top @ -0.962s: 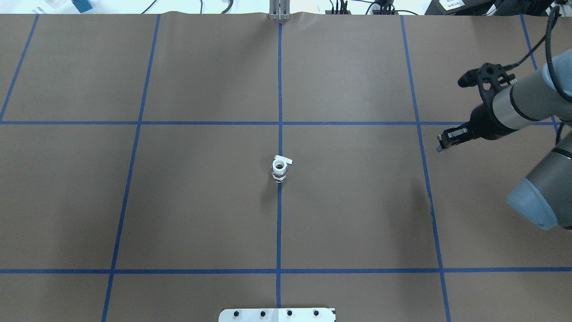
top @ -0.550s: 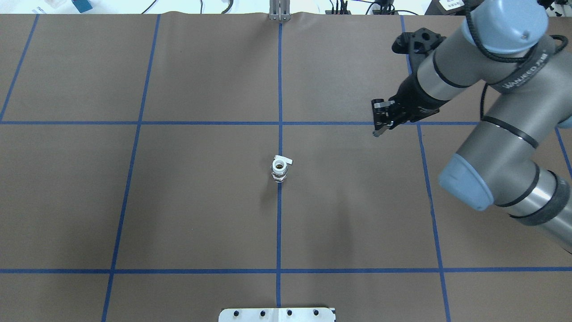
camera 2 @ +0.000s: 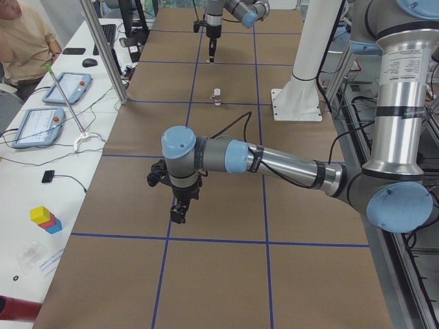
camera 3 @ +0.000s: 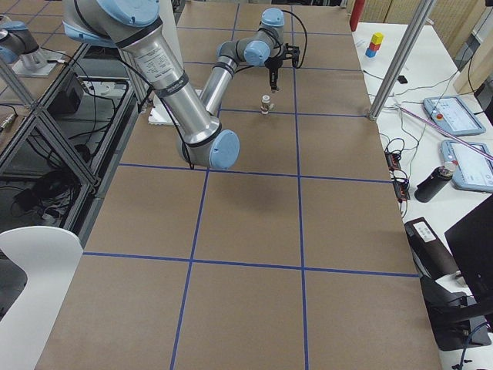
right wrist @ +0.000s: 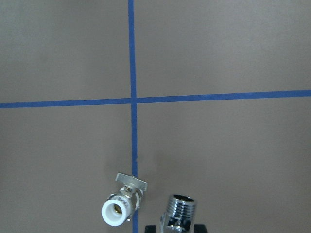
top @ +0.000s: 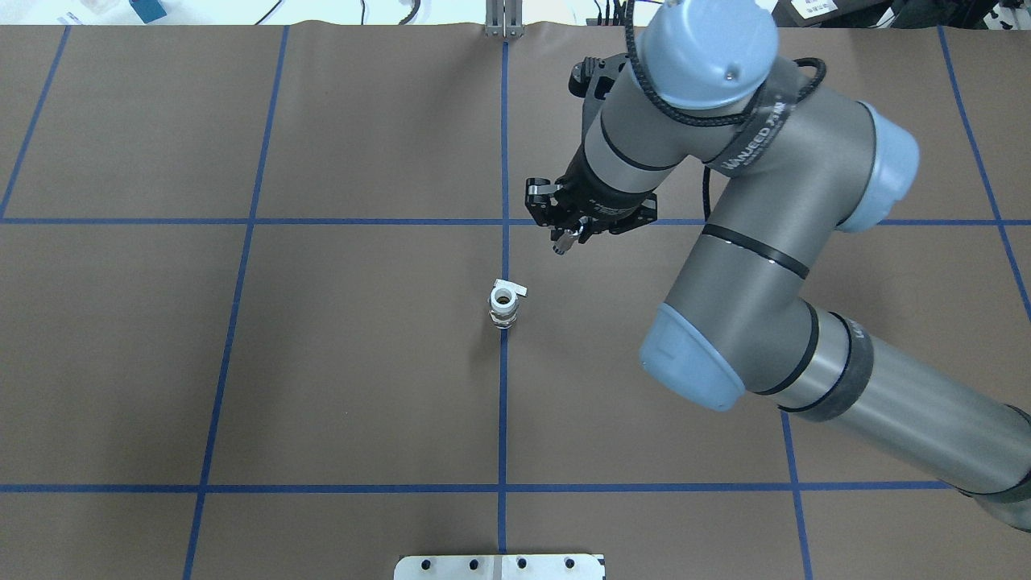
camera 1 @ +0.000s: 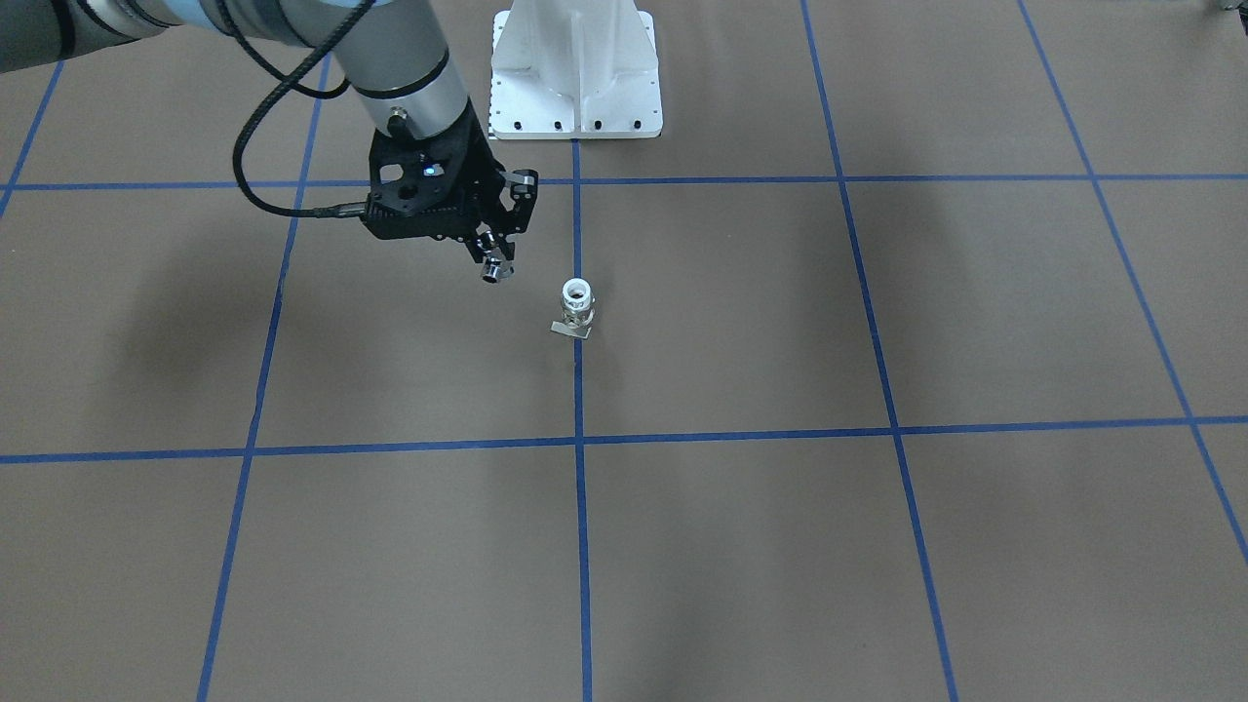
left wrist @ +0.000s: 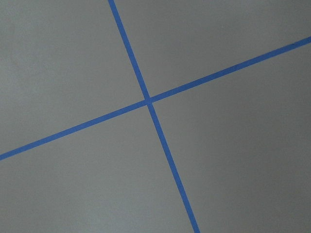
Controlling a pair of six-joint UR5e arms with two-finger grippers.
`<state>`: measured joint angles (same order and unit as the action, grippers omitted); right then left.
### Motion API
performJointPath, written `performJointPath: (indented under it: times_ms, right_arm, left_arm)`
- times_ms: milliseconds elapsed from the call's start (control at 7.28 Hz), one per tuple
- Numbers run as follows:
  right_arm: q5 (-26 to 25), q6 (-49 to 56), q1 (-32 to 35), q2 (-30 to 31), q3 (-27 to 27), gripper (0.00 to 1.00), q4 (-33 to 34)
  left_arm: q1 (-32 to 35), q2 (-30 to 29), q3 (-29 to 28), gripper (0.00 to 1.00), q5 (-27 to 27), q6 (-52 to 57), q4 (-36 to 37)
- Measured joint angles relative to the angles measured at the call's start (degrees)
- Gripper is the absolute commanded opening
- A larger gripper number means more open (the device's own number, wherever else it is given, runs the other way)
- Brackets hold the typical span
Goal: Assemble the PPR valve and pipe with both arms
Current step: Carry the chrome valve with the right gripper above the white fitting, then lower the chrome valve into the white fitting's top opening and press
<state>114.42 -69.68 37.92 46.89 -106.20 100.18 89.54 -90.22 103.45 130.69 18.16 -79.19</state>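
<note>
The PPR valve (top: 503, 304) stands upright on the centre tape line, white ring on top, flat plate at its base; it also shows in the front-facing view (camera 1: 577, 304) and the right wrist view (right wrist: 121, 206). My right gripper (top: 564, 235) is shut on the chrome pipe (top: 561, 244) and holds it above the table, a short way beyond and to the right of the valve. The pipe is held roughly sideways and shows beside the valve in the right wrist view (right wrist: 179, 211). My left gripper (camera 2: 178, 212) hovers over bare table far from the valve; it is open.
The white bolted pedestal (camera 1: 575, 78) stands at the robot's side of the table. Blue tape lines (left wrist: 148, 101) grid the brown table. A person and tablets (camera 2: 65, 88) are off the table on the operators' side.
My right arm has swung in from the table's right edge towards the centre, carrying the pipe, and is now close to the valve. The valve has not moved.
</note>
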Motion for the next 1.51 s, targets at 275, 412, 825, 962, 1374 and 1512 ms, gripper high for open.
performJointPath:
  times_ms: [275, 412, 825, 962, 1374, 1512]
  right_arm:
    - [-4.0, -3.9, -3.4, -4.0, 3.9, 0.00, 1.6]
    - [-5.6, -4.8, -4.5, -6.3, 7.3, 0.00, 1.8]
    - [-8.1, -5.7, -6.9, -9.2, 12.6, 0.00, 1.8]
    - [-8.7, -5.8, -7.5, -9.2, 13.1, 0.00, 1.8]
    - [-9.1, -6.0, -8.2, -8.8, 13.3, 0.00, 1.8]
    - [-9.3, -6.0, -8.2, -8.8, 13.4, 0.00, 1.8]
  left_arm:
    - [0.0, 0.2, 0.0, 1.00, 0.0, 0.0, -0.1]
    - [0.0, 0.3, -0.1, 1.00, 0.0, 0.0, -0.2]
    - [0.0, 0.3, 0.0, 1.00, 0.0, 0.0, -0.3]
    - [0.0, 0.3, 0.0, 1.00, 0.0, 0.0, -0.3]
    - [0.0, 0.3, -0.1, 1.00, 0.0, 0.0, -0.3]
    - [0.0, 0.2, -0.2, 1.00, 0.0, 0.0, -0.3]
